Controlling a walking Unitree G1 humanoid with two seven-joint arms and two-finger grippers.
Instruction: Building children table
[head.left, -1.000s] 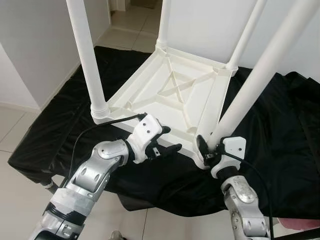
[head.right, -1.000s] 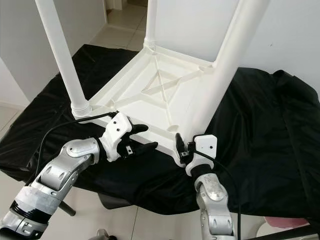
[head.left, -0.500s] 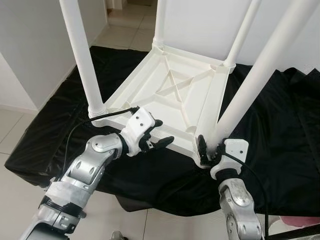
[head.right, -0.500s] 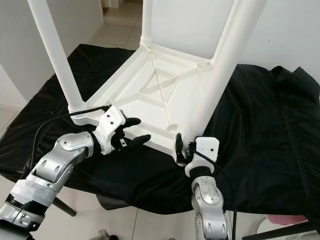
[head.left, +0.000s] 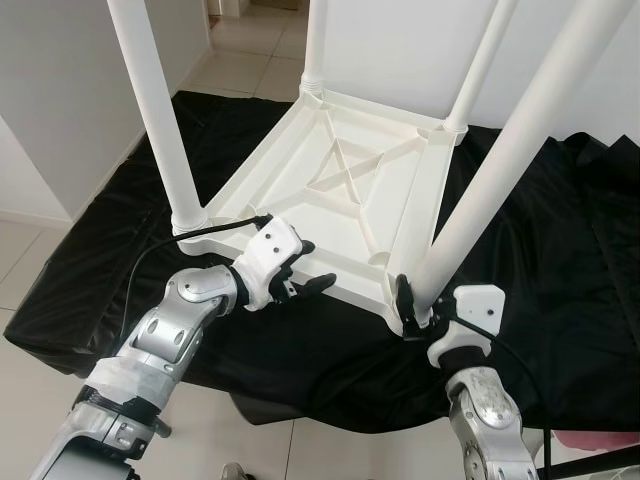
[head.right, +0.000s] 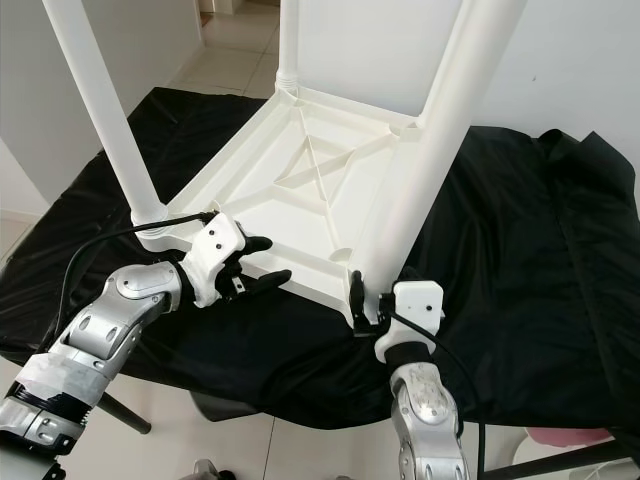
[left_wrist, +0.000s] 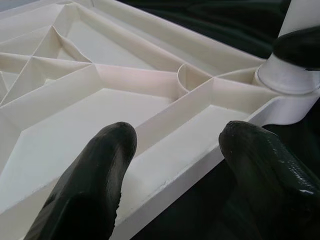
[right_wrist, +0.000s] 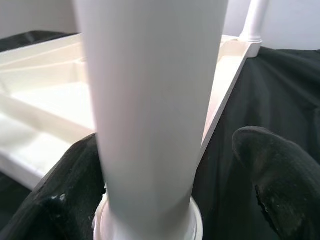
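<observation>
The right gripper (head.left: 412, 305) sits at the foot of the nearest leg (head.left: 500, 170), fingers spread either side of it; one finger seems to touch, yet whether it truly grips I cannot tell. That leg stands in the near corner socket of the upturned white table (head.left: 350, 190), probably being steadied or seated. The left gripper (head.left: 300, 283) hangs open astride the table's near edge, likely bracing it. The table lies on a black cloth (head.left: 560, 250). All four legs run out of frame above, and the socket joint is hidden behind the fingers.
</observation>
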